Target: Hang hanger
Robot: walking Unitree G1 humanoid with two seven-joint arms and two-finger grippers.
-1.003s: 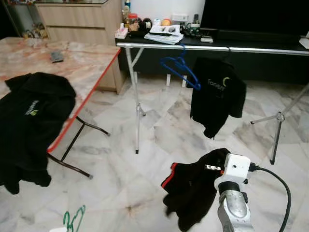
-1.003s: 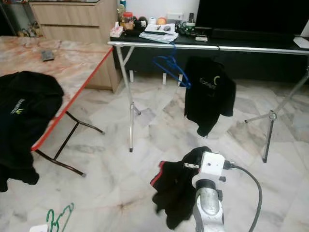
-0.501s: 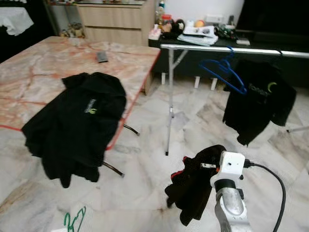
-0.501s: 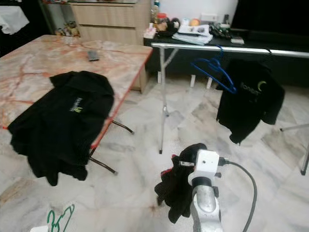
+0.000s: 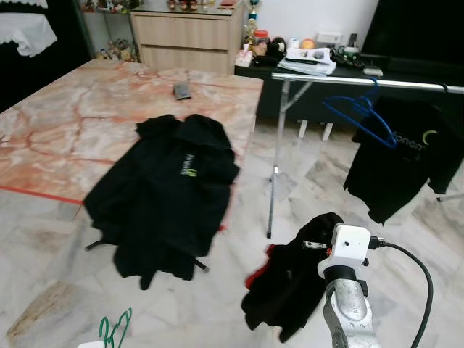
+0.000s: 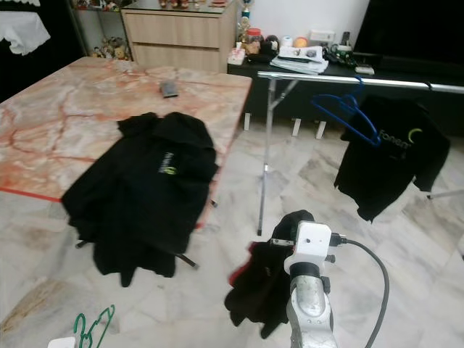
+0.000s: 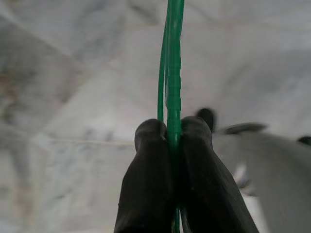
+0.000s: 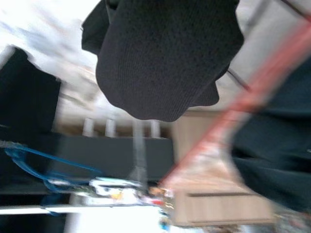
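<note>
While the left gripper (image 7: 167, 133) is pinching the green hanger (image 7: 171, 58) tight between both fingers, low at the robot's left, the right gripper's fingers are closed on a black garment (image 5: 293, 279), holding it. The camera has swung left since half a second ago, so the marble table (image 5: 65, 138) is showing more surface, a black shirt (image 5: 170, 192) draped over its edge. Open floor is lying between table and metal rail (image 5: 377, 82), which is carrying a blue hanger (image 5: 362, 116).

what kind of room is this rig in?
Most likely a home living or dining room used for laundry: a marble-top table with a black shirt laid on it, a clothes rail carrying a blue hanger, and a wooden cabinet behind.
</note>
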